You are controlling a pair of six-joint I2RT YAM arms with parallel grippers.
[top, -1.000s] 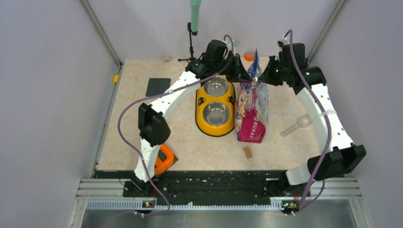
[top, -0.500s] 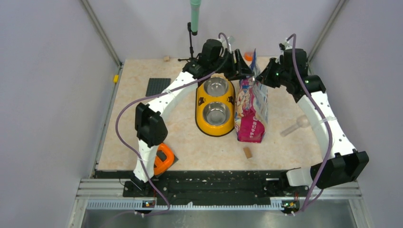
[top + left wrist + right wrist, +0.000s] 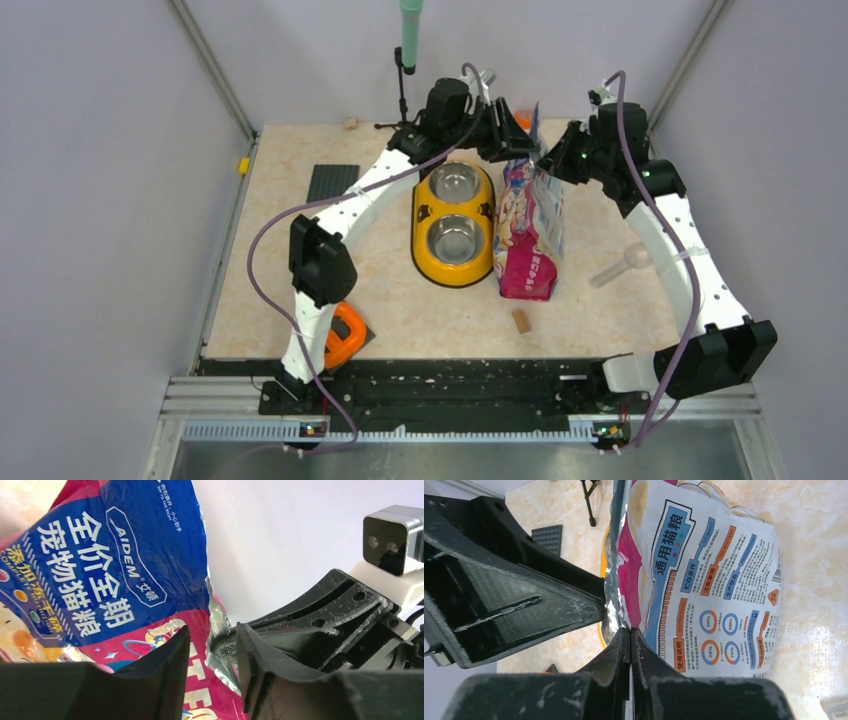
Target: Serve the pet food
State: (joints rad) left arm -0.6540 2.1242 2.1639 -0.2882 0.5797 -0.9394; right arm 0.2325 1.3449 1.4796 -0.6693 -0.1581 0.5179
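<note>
Left hand [image 3: 212, 642] has opened off bag [image 3: 530, 230] beside 2-bowl feeder [image 3: 424, 215].

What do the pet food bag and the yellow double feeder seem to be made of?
The pet food bag is likely plastic film: glossy print outside, a silvery foil-like lining at its open edge, and crinkles. The yellow feeder is probably moulded plastic, smooth with a soft shine. Its two bowls look like polished metal, perhaps stainless steel, given their mirror-like reflections.

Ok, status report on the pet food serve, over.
Right gripper shut on pet food bag, top edge. Left gripper open at same edge. Bag upright by yellow double bowl, both cups empty.
</note>
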